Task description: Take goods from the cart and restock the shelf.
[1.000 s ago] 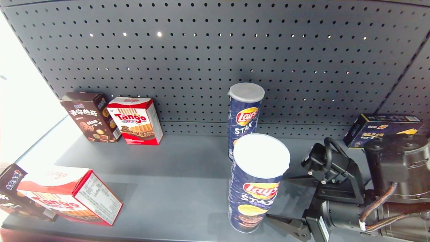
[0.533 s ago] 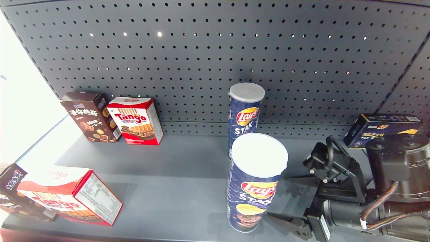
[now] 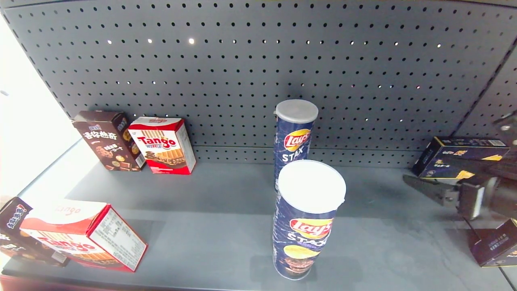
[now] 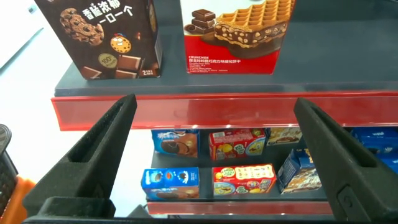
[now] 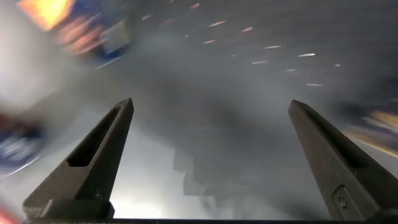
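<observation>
Two tall blue chip cans with white lids stand upright on the grey shelf (image 3: 210,226), one in front (image 3: 309,220) and one behind it (image 3: 295,135) near the pegboard. My right gripper (image 5: 211,124) is open and holds nothing. In the head view one of its fingers (image 3: 428,189) hangs over the shelf's right end, well clear of the front can. My left gripper (image 4: 214,155) is open and empty, in front of the shelf's red front edge (image 4: 217,109), below a brown cookie box (image 4: 109,34) and a red wafer box (image 4: 236,34).
At the back left stand a brown cookie box (image 3: 109,139) and a red wafer box (image 3: 163,143). A second wafer box (image 3: 85,234) and a brown box (image 3: 12,230) sit at the front left. Dark blue boxes sit at the back right (image 3: 460,155) and front right (image 3: 494,244).
My right arm has pulled away from the front can to the right and farther back. The can stays upright. A dark blue box at the front right has come into sight.
</observation>
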`<state>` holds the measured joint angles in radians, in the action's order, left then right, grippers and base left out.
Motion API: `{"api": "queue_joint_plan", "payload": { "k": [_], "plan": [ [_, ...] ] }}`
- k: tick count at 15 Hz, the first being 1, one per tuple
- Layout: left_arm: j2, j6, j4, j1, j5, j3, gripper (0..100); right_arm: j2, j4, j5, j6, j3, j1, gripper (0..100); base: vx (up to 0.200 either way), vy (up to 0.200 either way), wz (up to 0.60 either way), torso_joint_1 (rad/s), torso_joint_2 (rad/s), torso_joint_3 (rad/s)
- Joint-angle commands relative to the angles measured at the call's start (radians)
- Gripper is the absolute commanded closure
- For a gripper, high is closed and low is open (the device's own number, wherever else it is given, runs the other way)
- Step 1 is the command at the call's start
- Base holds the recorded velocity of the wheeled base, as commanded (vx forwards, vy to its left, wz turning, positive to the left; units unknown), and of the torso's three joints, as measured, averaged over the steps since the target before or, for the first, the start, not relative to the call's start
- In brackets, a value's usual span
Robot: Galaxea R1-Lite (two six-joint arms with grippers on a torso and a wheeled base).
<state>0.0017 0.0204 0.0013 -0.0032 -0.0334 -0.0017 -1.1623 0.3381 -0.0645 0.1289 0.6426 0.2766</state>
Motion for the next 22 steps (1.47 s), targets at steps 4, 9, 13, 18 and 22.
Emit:
{"api": "queue_joint_plan", "payload": {
  "k": [4,9,13,18,22],
  "plan": [
    [0.001,0.001,0.0,0.0,-0.002,0.0,0,0.581,-0.016,0.052,0.017,-0.297,-0.175,0,0.0,0.0,0.0,0.0,0.0,0.0],
    [0.001,0.001,0.0,0.0,0.0,0.0,0,1.007,-0.271,0.049,-0.006,-0.44,-0.174,0,0.0,0.0,0.0,0.0,0.0,0.0],
    [0.001,0.001,-0.001,0.0,0.0,0.0,0,1.069,-0.211,0.117,-0.106,-0.643,-0.174,0,0.0,0.0,0.0,0.0,0.0,0.0],
    [0.001,0.0,-0.001,0.0,0.001,0.0,0,1.063,-0.318,0.074,-0.167,-0.626,-0.277,0,0.0,0.0,0.0,0.0,0.0,0.0],
    [0.001,-0.002,-0.001,0.0,0.0,0.0,0,1.069,-0.335,0.118,-0.129,-0.643,-0.346,0,0.0,0.0,0.0,0.0,0.0,0.0]
  ]
}}
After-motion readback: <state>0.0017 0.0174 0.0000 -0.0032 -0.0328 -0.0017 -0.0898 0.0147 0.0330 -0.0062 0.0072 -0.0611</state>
